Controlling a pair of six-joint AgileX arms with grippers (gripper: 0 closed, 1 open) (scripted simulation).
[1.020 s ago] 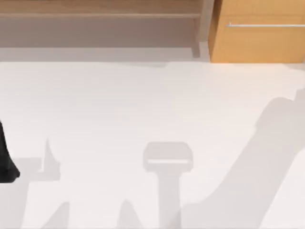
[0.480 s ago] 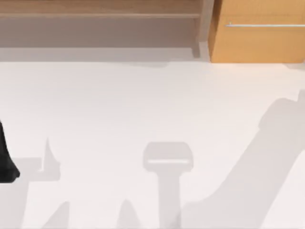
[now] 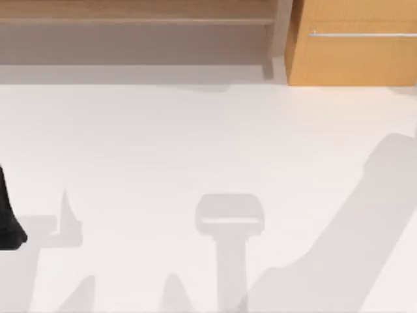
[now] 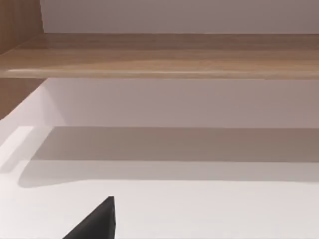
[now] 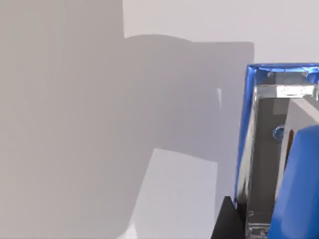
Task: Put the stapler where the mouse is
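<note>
The bright blue stapler (image 5: 279, 159) looms close in the right wrist view. It is tilted off the white table, so its silver metal underside faces the camera. One dark fingertip (image 5: 227, 221) of my right gripper rests against its side, and the gripper is shut on it. A broad grey shadow of the right arm (image 3: 352, 235) crosses the table's right part in the top view. My left arm (image 3: 8, 222) is parked at the table's left edge, and one of its black fingertips (image 4: 97, 224) pokes into the left wrist view. The mouse is out of view.
A wooden shelf (image 3: 137, 19) runs along the back of the table. An orange-brown cabinet (image 3: 352, 59) with a metal handle stands at the back right. The white table top (image 3: 195, 143) stretches wide and bare between them and the front edge.
The right arm's shadow has slid toward the right edge of the table in the top view. The left arm has not moved.
</note>
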